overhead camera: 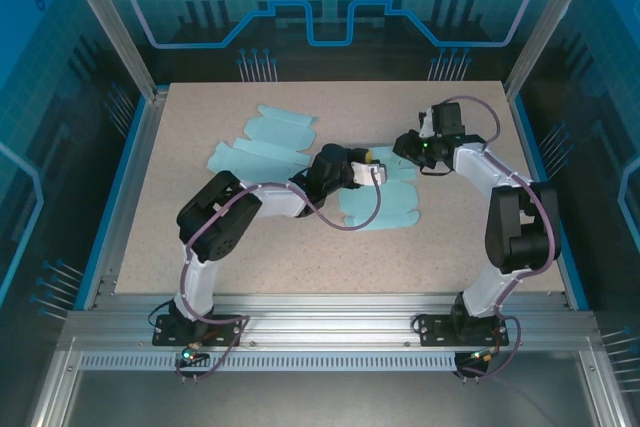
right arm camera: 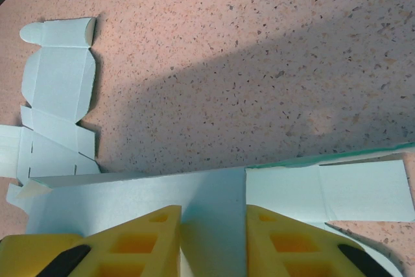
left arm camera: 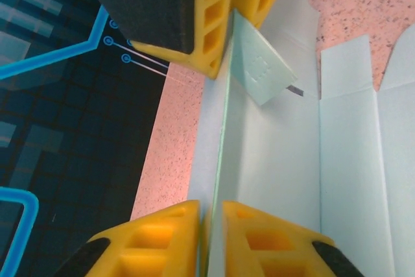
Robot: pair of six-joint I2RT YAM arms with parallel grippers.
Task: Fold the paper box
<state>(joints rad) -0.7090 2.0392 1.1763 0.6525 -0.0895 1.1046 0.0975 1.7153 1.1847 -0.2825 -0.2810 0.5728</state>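
paper box (overhead camera: 385, 205), lying unfolded at the middle of the table (overhead camera: 250, 257)
we log the left gripper (left arm camera: 212, 222) pinching a raised panel edge; the right gripper (right arm camera: 214, 225) stands part spread, a panel between its fingers.

1. The overhead view is bright and evenly lit from above. The table (overhead camera: 200, 247) shows no glare, and the arms (overhead camera: 515, 222) cast only faint, soft shadows.
2. In the right wrist view a broad, soft-edged shadow crosses the table diagonally.
3. In the left wrist view the paper box (left arm camera: 285, 160) is crisp, while the left fingers (left arm camera: 259, 241) nearest the lens look soft.
4. Both wrist views tint the table pinker than the overhead view does.
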